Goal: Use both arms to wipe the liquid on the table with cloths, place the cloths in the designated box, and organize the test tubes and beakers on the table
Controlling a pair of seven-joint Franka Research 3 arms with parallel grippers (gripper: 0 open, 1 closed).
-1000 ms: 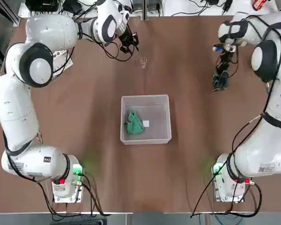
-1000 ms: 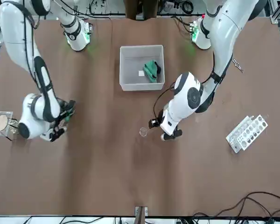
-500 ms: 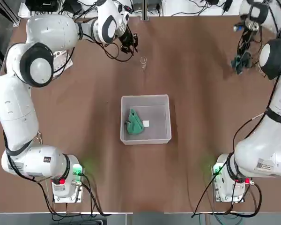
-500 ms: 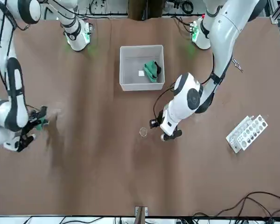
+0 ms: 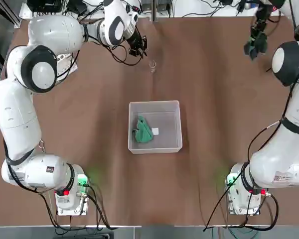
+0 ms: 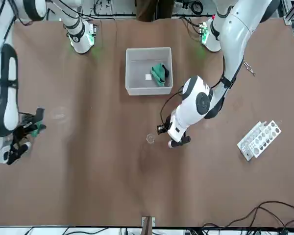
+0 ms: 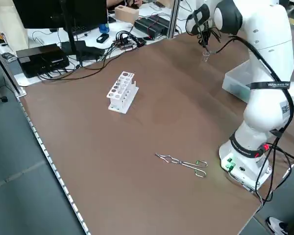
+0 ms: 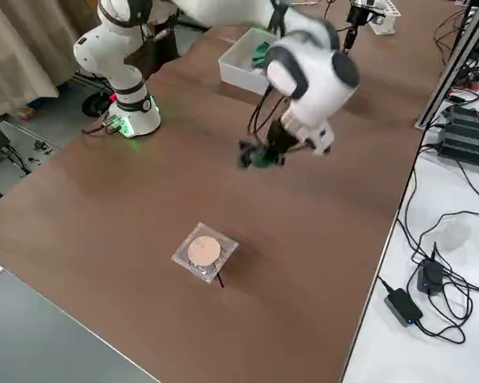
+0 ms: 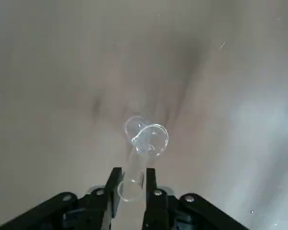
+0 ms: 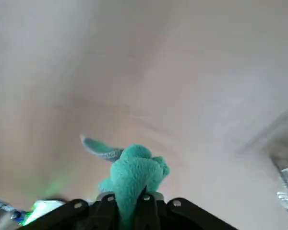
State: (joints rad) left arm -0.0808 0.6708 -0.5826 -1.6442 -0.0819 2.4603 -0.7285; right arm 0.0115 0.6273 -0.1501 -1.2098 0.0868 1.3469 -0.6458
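Right gripper (image 10: 132, 203) clamped on green cloth (image 10: 134, 175), over the table (image 6: 137, 186); other cloth (image 5: 143, 130) in the box (image 5: 167, 144), well apart from it. Left gripper (image 9: 134, 191), fingers around a glass tube (image 9: 136, 167), can't tell if gripped; small glass beaker (image 9: 152, 139) just beyond its fingertips

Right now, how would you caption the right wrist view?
Right gripper pinches a bunched green cloth over the brown table.
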